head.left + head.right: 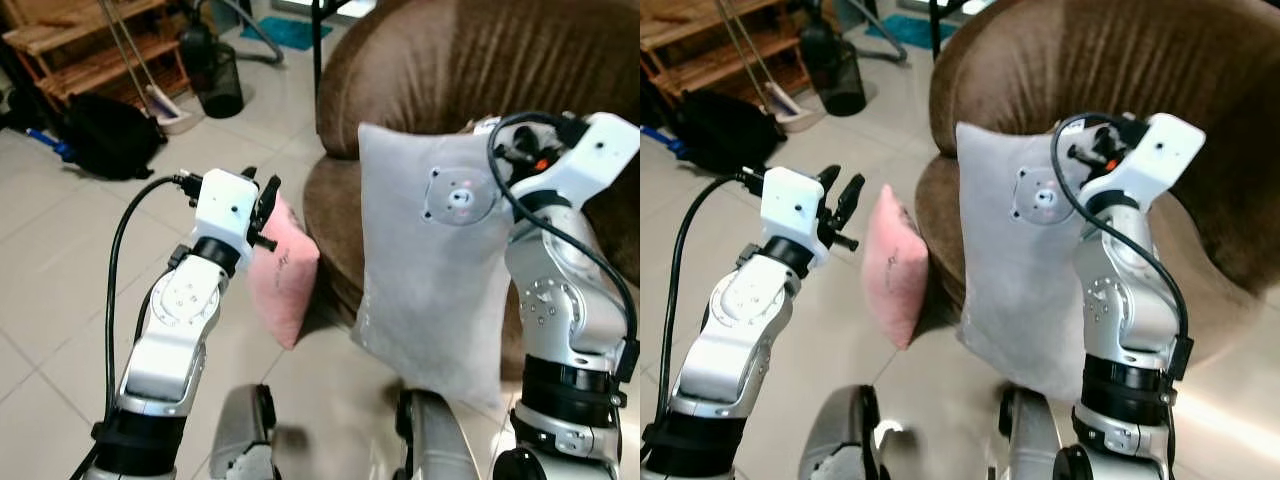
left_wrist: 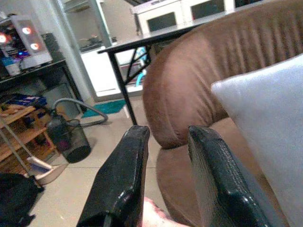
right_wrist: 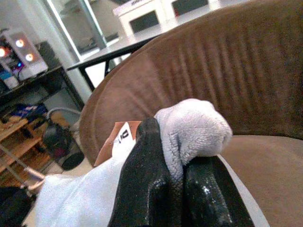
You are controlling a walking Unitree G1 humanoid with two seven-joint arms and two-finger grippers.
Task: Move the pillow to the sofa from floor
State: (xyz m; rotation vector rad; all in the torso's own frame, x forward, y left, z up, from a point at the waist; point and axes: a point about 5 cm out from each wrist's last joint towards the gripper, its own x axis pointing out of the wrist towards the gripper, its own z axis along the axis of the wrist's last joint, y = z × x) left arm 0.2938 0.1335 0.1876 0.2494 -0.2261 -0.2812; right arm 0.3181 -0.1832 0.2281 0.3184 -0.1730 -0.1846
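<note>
The large grey plush pillow (image 1: pixel 430 270) hangs upright in front of the round brown velvet sofa (image 1: pixel 480 70), its lower corner low near the tiled floor (image 1: pixel 60 290) and its upper part above the seat's front edge. The right gripper (image 3: pixel 177 165) is clenched on the pillow's top corner, a tuft of grey fabric bulging between the two black fingers, with a small sewn label just beside them.

To finish well, I judge the right arm should lift until the hanging corner clears the seat's front edge, carry the pillow forward over the cushion, and only then let go, so it does not slide back down.

The left gripper (image 2: pixel 165 184) hovers with its fingers apart, grasping nothing, just above the small pink cushion (image 1: pixel 282 275) that leans against the sofa's front, standing on the floor.

Counted: two pillows, one grey and one pink; one sofa; two grippers. Beyond, well apart, a black mesh bin (image 1: pixel 217 78) and a black bag (image 1: pixel 105 135) stand by a wooden shelf (image 1: pixel 90 50).
</note>
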